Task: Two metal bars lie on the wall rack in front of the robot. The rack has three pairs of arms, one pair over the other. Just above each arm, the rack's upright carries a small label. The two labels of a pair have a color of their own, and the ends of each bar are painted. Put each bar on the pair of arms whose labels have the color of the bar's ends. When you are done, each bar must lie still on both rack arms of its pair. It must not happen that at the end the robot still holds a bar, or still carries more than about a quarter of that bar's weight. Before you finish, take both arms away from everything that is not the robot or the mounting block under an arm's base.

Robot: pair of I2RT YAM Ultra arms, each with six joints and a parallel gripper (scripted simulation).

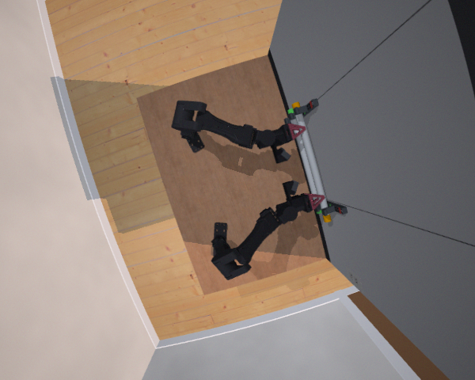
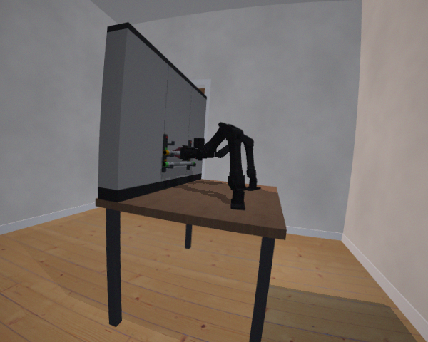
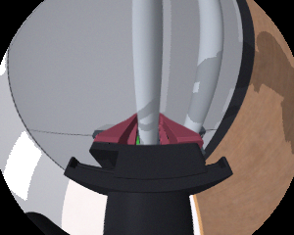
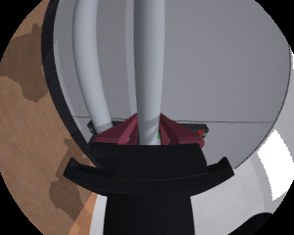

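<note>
Reaching forward to the rack (image 1: 305, 108) (image 2: 165, 139), the left arm (image 1: 229, 127) (image 2: 236, 158) and right arm (image 1: 257, 236) (image 2: 249, 152) hold their wrists before it, elbows raised well over the table (image 1: 213, 176) (image 2: 207, 209). The left gripper (image 1: 299, 130) (image 2: 176, 152) (image 3: 148, 117) is clamped on the orange-ended bar (image 1: 313, 163) (image 2: 165, 152) (image 3: 148, 59) (image 4: 149, 59) near the rack's left upright; the right gripper (image 1: 317, 199) (image 4: 148, 117) is clamped on it near the right one. Both grippers point at the rack, and the bar passes between each pair of fingers. It spans the rack at middle height; whether its ends touch the arms there I cannot tell. The green-ended bar (image 1: 306, 161) (image 2: 177, 164) (image 3: 211, 54) (image 4: 85, 54) lies below it, across the rack's lowest arms, free of both grippers.
</note>
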